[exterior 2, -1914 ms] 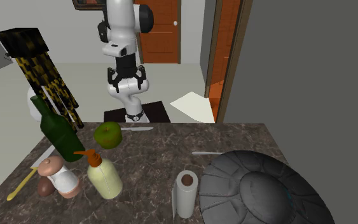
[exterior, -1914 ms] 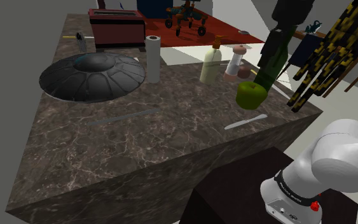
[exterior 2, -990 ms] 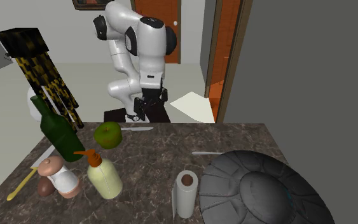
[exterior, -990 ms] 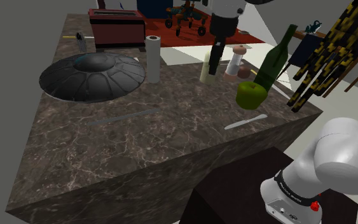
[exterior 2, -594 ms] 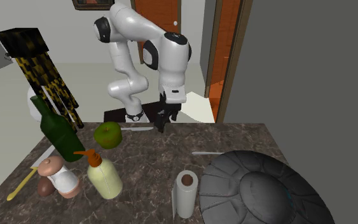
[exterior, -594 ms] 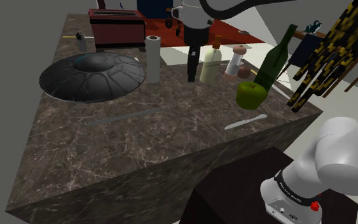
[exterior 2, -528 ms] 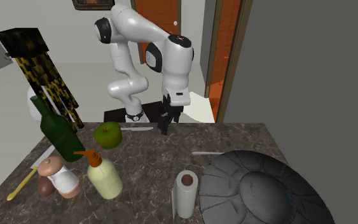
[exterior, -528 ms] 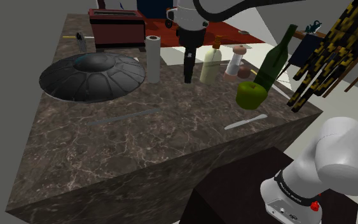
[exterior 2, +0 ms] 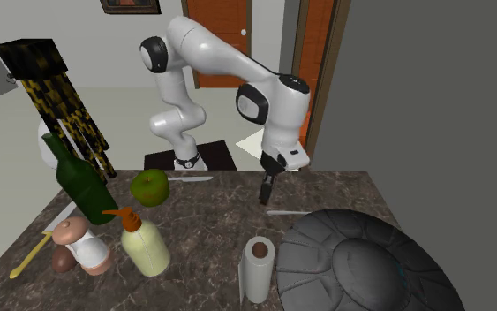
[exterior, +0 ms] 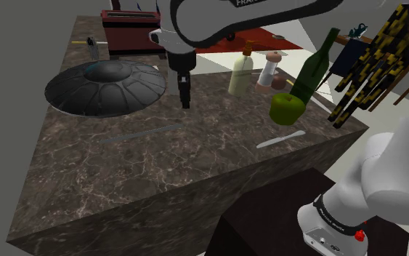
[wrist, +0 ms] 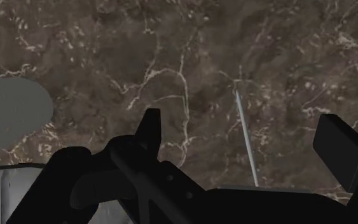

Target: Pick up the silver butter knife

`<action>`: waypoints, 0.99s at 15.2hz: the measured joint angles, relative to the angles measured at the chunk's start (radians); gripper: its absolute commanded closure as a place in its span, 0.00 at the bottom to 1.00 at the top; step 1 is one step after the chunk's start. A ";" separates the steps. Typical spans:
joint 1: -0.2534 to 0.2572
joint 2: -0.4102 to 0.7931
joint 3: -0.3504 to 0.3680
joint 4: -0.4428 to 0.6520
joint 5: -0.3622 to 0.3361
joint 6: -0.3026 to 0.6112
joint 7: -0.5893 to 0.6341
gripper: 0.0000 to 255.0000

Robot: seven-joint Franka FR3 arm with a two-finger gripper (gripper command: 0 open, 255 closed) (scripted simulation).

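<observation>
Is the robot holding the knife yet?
No, the gripper is open above the knife, which lies flat on the counter.

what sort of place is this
Likely a home kitchen: a dark marble-patterned counter holds a tall dark green bottle, a round green apple, a white paper towel roll and a dark red toaster.

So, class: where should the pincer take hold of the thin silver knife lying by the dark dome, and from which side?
Probably mid-length on the knife, from straight above, the open pincer spanning its narrow width: it lies flat on the marble counter, thin and long, offering no raised end.
</observation>
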 measured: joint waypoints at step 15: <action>0.104 0.315 0.070 0.210 -0.091 0.036 -0.079 0.00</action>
